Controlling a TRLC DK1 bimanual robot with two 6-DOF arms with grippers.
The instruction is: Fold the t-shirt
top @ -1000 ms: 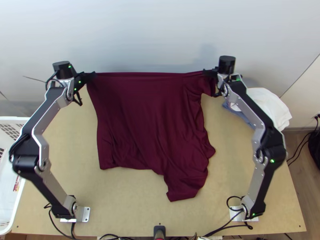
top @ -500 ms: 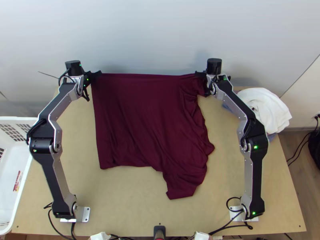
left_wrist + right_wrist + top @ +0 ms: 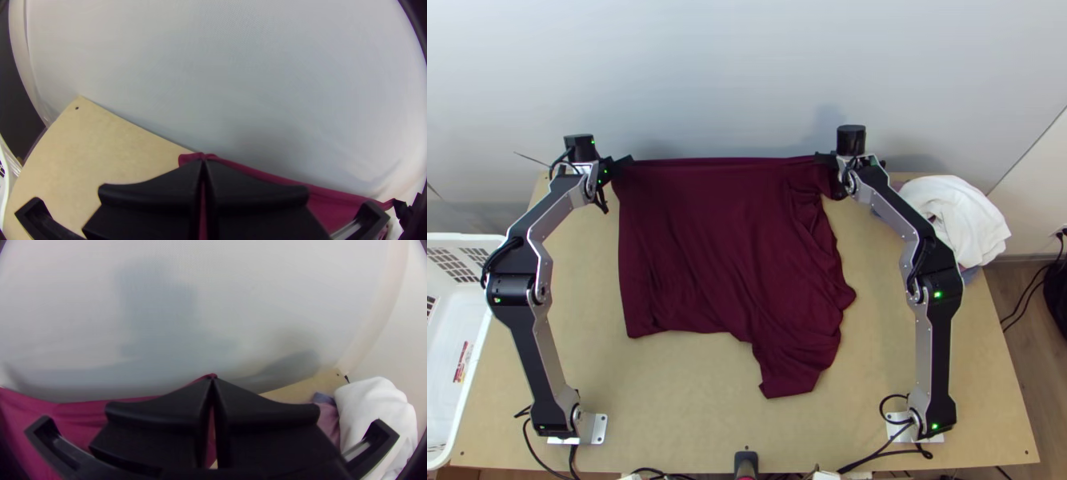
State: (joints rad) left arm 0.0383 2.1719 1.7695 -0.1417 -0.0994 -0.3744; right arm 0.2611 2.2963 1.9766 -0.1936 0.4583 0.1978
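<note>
One t-shirt (image 3: 723, 240), near edge in top view, far edge in closed left claw (image 3: 626, 161), closed right claw (image 3: 821, 158).

One maroon fabric t-shirt (image 3: 723, 240) is counted, with one light wooden bench (image 3: 691, 416), two silver-and-black jointed arms (image 3: 547, 344), one black left hand (image 3: 627, 161) and one black right hand (image 3: 821, 158), two flat fingers (image 3: 151, 191) being found on each. One white plastic basket (image 3: 459, 238) and one bunched white cloth (image 3: 961, 216) are also counted.

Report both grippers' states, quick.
Left gripper: closed on the shirt's far edge, at its left corner.
Right gripper: closed on the same edge, toward the right.
</note>
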